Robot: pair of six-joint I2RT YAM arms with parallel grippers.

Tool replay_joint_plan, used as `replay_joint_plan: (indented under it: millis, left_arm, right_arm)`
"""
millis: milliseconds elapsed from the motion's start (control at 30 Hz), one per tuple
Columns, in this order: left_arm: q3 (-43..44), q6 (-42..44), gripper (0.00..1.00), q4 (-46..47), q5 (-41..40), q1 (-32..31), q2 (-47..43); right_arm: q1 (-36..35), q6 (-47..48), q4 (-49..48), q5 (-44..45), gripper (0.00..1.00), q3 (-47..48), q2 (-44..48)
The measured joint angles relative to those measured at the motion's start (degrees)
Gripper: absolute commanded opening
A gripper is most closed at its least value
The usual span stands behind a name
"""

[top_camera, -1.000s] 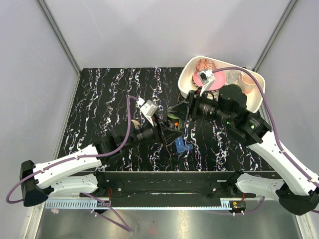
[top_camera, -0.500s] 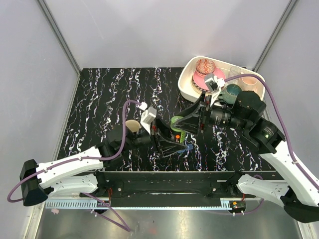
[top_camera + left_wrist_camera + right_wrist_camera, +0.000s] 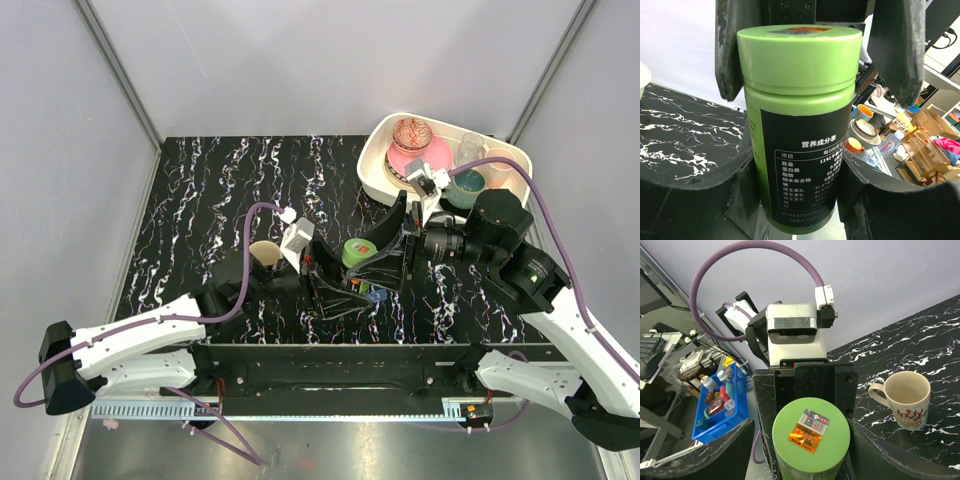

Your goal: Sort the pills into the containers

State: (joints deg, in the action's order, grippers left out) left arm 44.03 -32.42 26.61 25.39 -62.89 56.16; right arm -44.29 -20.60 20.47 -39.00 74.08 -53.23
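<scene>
A green pill bottle with a black label is held off the table in my left gripper, whose fingers press both its sides. My right gripper is open, its fingers flanking the bottle's green lid with small gaps on both sides. The right gripper looks straight onto the lid's orange sticker. Only a corner of the blue pill box shows on the table below the bottle. No loose pills show.
A beige mug stands on the black marbled table left of the left wrist; it also shows in the right wrist view. A white tray with plates, bowls and cups sits at the back right.
The left gripper has raised the bottle and turned it towards the right arm. The right gripper has swung around to the lid. The pill box is now mostly covered, and the mug uncovered.
</scene>
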Motion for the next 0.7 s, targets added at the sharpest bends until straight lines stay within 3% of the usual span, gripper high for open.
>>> replay_joint_plan:
  millis: [433, 700]
  left_arm:
    - [0.0, 1.2, 0.00, -0.9, -1.3, 0.0, -1.7]
    - [1.7, 4.0, 0.00, -10.3, -12.6, -0.4, -3.6]
  right_arm:
    - [-0.2, -1.6, 0.4, 2.3, 0.81, -1.2, 1.4]
    - [-0.2, -5.5, -0.5, 9.6, 0.81, -1.2, 2.2]
